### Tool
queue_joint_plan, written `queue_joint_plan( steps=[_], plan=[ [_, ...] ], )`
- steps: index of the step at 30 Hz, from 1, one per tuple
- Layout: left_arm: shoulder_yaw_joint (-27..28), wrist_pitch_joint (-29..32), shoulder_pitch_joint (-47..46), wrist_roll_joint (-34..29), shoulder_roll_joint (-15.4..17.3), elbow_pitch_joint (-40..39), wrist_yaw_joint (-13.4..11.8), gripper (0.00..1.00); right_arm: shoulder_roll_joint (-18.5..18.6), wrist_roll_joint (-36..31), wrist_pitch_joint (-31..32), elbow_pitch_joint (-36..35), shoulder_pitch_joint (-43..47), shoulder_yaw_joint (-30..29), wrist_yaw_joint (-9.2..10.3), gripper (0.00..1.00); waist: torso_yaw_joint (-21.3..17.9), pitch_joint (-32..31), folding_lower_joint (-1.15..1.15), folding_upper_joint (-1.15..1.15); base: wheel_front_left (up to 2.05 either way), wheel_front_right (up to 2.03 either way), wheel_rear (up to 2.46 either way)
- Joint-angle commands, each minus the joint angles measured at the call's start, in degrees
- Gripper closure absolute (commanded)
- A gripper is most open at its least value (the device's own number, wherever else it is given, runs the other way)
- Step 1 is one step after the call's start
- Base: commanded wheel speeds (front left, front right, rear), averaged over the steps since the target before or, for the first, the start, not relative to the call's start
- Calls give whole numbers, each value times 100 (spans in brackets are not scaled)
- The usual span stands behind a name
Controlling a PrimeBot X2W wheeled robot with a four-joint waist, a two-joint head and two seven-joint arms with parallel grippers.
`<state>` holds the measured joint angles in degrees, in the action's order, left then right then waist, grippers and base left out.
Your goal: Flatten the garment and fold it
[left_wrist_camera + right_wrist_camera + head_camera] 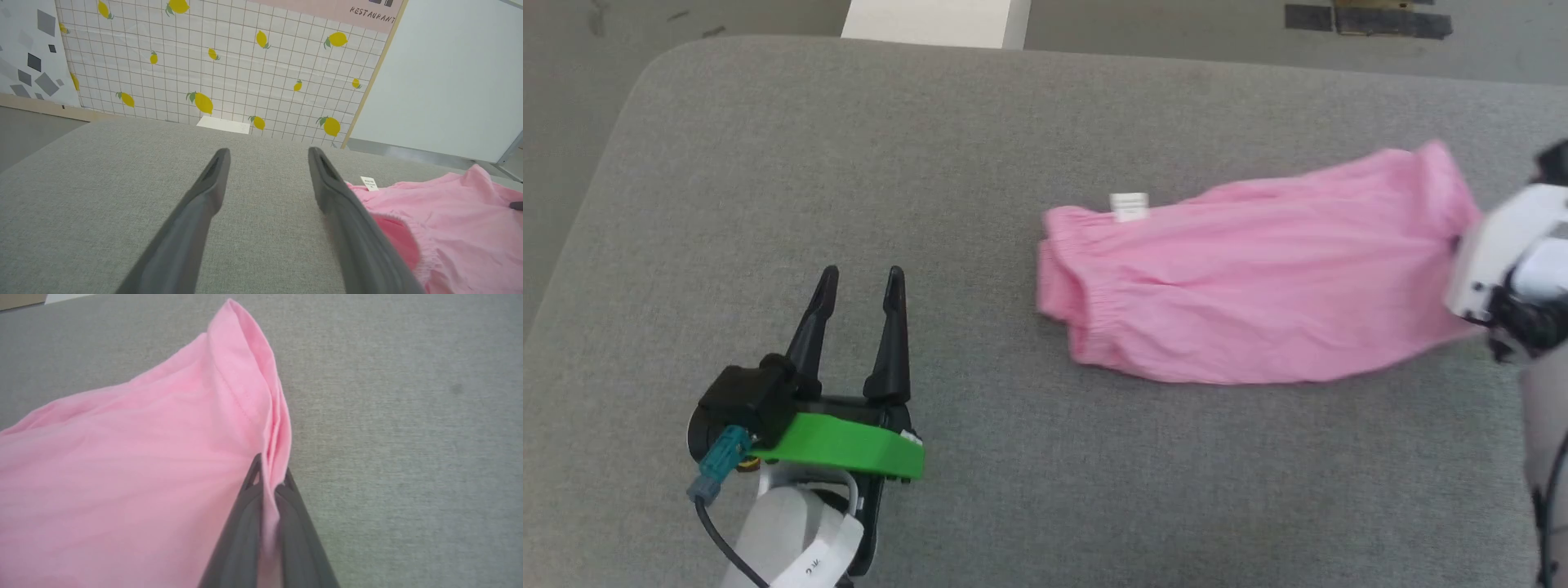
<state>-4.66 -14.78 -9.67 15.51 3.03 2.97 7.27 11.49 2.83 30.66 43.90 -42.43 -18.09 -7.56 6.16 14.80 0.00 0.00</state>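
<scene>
small light-pink thin cloth shorts [1258, 286] lie stretched sideways on the right half of the grey fabric-covered desk [849, 147], wrinkly. the gathered elastic waistband [1066, 302] is at the left end, with a small white label [1129, 206] poking out at its far edge. at the right end the leg hem is bunched into a fold, caught in the right gripper [269, 475], jaws almost closed and pinching the pink cloth. the left gripper [861, 276] is over bare desk, to the left of the waistband and apart from the shorts, jaws spread wide with nothing between them. a lemon-print grid wall panel [229, 61] stands behind the desk.
</scene>
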Motion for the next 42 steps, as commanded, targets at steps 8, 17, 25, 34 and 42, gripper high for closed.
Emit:
queue_joint_plan(
  steps=[8,17,25,34,42],
  plan=[
    [-59,-22,163,-125,-15,47,22,0,11,-749,68,-1087,757,-369,8,100,-99,-183,0,0,0,0,0],
    [-139,-22,231,-153,-15,89,22,0,-292,-706,387,-2782,1276,795,8,100,-51,-312,0,0,0,0,0],
    [-231,-22,169,-132,-14,103,22,0,-379,-471,756,-3753,1324,2494,8,100,113,-271,0,0,0,0,0],
    [-284,-22,39,-41,-15,94,22,0,-574,-126,1006,-3199,1305,4040,8,100,377,-109,0,0,0,0,0],
    [-263,-22,-50,-2,-15,71,22,0,-715,113,856,-2295,1053,4486,8,100,453,66,0,0,0,0,0]
  ],
)
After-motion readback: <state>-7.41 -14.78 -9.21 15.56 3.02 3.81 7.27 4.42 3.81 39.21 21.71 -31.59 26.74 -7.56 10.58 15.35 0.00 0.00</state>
